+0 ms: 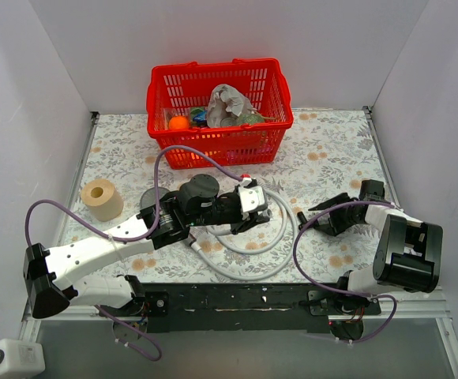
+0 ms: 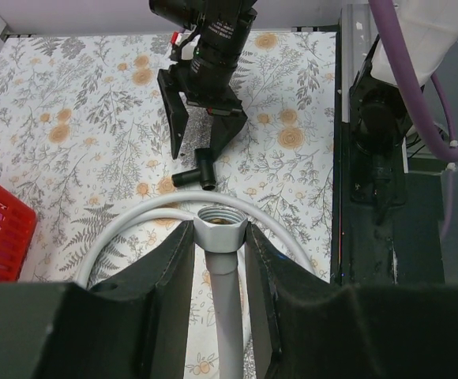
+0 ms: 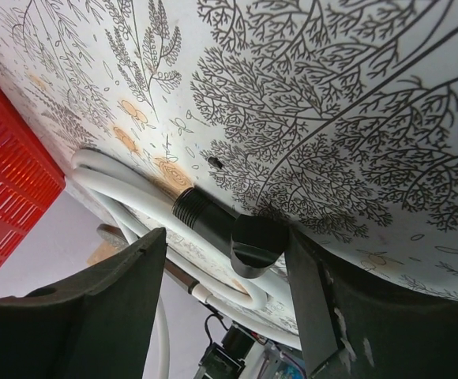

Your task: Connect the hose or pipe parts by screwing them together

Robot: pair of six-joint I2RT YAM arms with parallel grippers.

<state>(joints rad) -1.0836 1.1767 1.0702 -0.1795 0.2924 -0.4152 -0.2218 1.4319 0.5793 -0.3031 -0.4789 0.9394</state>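
My left gripper (image 2: 219, 234) is shut on the hexagonal end nut (image 2: 221, 225) of the light-grey hose (image 1: 253, 251), and the nut's threaded mouth faces away from me. In the top view the left gripper (image 1: 251, 201) is at mid-table, above the hose's coil. A small black elbow fitting (image 3: 241, 237) lies on the floral cloth between the open jaws of my right gripper (image 3: 227, 241), close to the right finger. From the left wrist the fitting (image 2: 197, 175) sits just below the right gripper (image 2: 201, 146). A grey disc (image 1: 150, 197) shows partly behind the left arm.
A red basket (image 1: 217, 67) with mixed items stands at the back centre. A tan roll (image 1: 101, 199) stands at the left. Purple cables (image 1: 308, 260) loop over both arms. White walls close the table on three sides.
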